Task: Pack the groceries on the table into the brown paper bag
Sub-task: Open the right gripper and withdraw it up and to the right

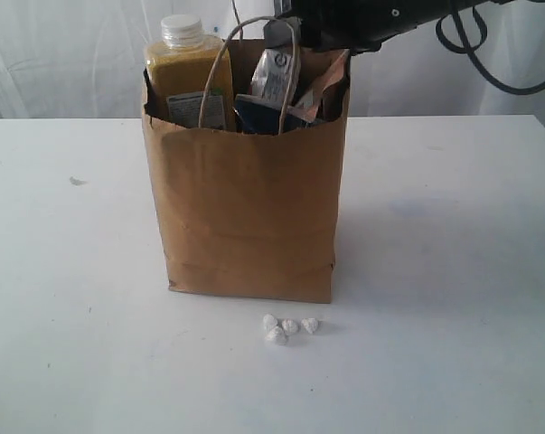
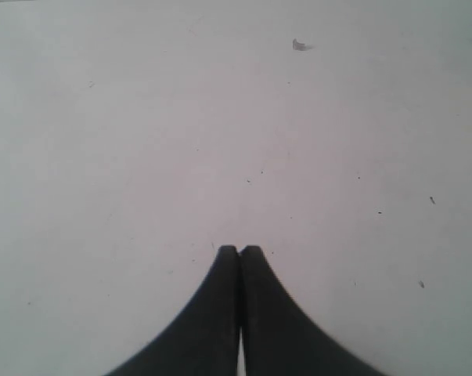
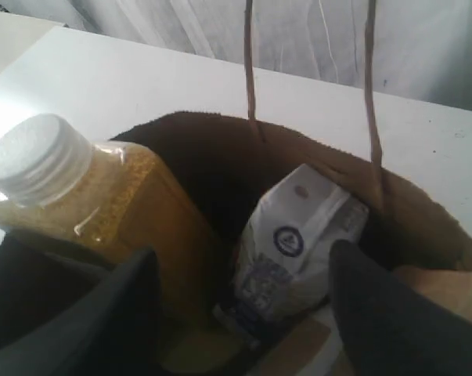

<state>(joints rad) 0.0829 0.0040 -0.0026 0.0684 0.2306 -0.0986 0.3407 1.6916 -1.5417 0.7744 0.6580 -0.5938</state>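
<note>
Right gripper (image 3: pixel 243 254) spread wide above the bag (image 1: pixel 249 208) mid-counter (image 1: pixel 453 271), gripping nothing. Bottle (image 1: pixel 186 77) and carton (image 1: pixel 274 77) inside; white lumps (image 1: pixel 288 327) just in front. Left gripper (image 2: pixel 239 251) pinched together over the counter.

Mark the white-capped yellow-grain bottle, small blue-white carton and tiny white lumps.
white-capped yellow-grain bottle (image 1: pixel 187 74): exterior view, yellow body.
small blue-white carton (image 3: pixel 297 243): right wrist view, front panel.
tiny white lumps (image 1: pixel 290 326): exterior view, middle lump.

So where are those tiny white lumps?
In the exterior view, the tiny white lumps lie on the white tabletop in front of the tall brown paper bag, towards its right corner.
</note>
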